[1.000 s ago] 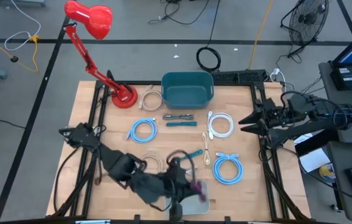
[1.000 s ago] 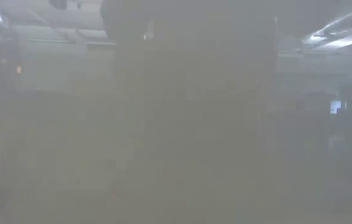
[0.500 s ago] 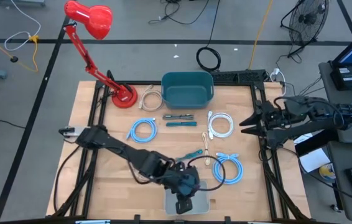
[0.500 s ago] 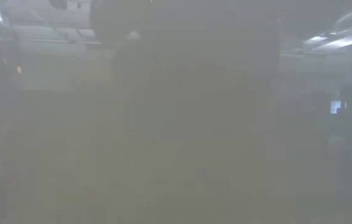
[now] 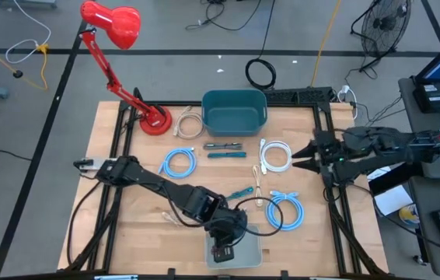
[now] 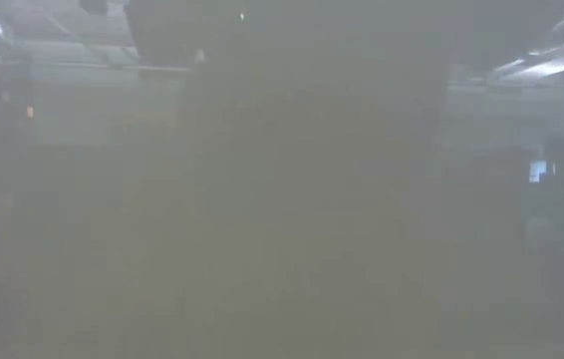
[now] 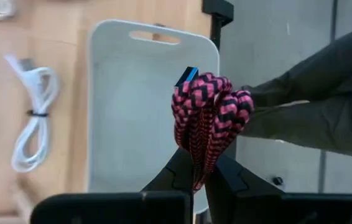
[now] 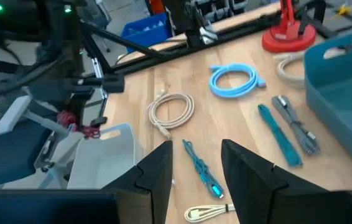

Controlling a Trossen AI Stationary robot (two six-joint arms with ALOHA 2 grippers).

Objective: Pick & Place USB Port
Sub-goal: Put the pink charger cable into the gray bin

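Holding the bundled red-and-black cable [image 7: 206,118], the left gripper [image 7: 202,180] has its fingers pinched tight on the lower loops, with the blue-tipped plug [image 7: 187,76] pointing away from the wrist. The bundle hangs above the grey tray [image 7: 126,112] at the near edge of the table [image 5: 127,210], roughly over its middle. To place it well, lower the bundle until the loops rest on the tray floor, keep it clear of the rim, then part the fingers and lift straight up so no loop snags. The right gripper [image 8: 196,163] waits at the far right with its fingers moderately apart, holding nothing.
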